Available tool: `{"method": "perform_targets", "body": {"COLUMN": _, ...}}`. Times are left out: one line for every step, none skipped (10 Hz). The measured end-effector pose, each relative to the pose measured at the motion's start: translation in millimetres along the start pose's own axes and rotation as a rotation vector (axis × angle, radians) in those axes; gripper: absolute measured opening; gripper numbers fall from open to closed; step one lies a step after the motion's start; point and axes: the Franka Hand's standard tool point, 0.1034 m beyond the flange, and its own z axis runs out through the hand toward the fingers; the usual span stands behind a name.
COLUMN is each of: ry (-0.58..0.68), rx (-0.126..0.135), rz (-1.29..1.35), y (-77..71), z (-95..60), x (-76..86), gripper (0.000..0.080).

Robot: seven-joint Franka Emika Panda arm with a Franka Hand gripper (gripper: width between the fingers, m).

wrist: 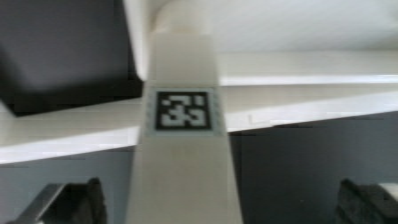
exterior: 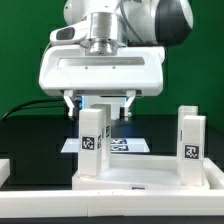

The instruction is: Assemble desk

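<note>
The white desk top [exterior: 150, 182] lies flat on the table with four square white legs standing on it. Two legs are toward the exterior view's left and the other two are at the right; each bears a marker tag. My gripper [exterior: 98, 103] hangs open directly above one of the left legs, with its fingers [exterior: 69, 103] spread wider than the leg. In the wrist view that leg [wrist: 183, 110] runs up the middle between the dark fingertips [wrist: 71, 203], which do not touch it. The gripper [wrist: 217, 205] is empty. The desk top's rim [wrist: 311, 100] crosses behind the leg.
The marker board [exterior: 122, 147] lies on the black table behind the desk top. A white piece [exterior: 4, 170] shows at the left edge of the exterior view. A green backdrop stands behind.
</note>
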Motion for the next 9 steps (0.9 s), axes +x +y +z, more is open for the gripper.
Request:
{"method": "perform_targets", "body": {"ry": -0.045, "rx": 0.018, "rz": 0.015, "y": 0.0, "z": 5.3, "x": -3.7, "gripper": 0.0649}}
{"method": "perform_targets", "body": {"ry": -0.125, "rx": 0.055, "rz": 0.031, "y": -2.9, "z": 9.6, "x": -6.3, "gripper": 0.0649}}
{"method": "perform_targets", "body": {"ry": -0.173, "rx": 0.068, "rz": 0.036, "y": -1.4, "z": 12.2, "x": -2.9, "gripper": 0.0649}}
{"method": "perform_targets", "body": {"ry": -0.306, "rx": 0.101, "rz": 0.060, "y": -1.4, "z": 15.6, "x": -10.7, "gripper": 0.0649}}
{"method": "perform_targets", "body": {"ry": -0.398, "rx": 0.107, "rz": 0.067, "y": 0.5, "z": 16.2, "x": -4.7, "gripper": 0.0649}}
{"method": "perform_targets", "body": {"ry": -0.394, "rx": 0.103, "rz": 0.067, "y": 2.7, "z": 17.9, "x": -1.6, "gripper": 0.0649}}
{"method": "perform_targets", "body": {"ry": -0.394, "rx": 0.102, "rz": 0.073, "y": 1.9, "z": 18.4, "x": -3.3, "gripper": 0.0603}}
{"method": "perform_targets", "body": {"ry": -0.395, "rx": 0.099, "rz": 0.085, "y": 2.1, "z": 18.4, "x": -3.2, "gripper": 0.0603}}
{"method": "perform_targets", "body": {"ry": -0.395, "rx": 0.098, "rz": 0.090, "y": 2.3, "z": 18.5, "x": -3.3, "gripper": 0.0426}}
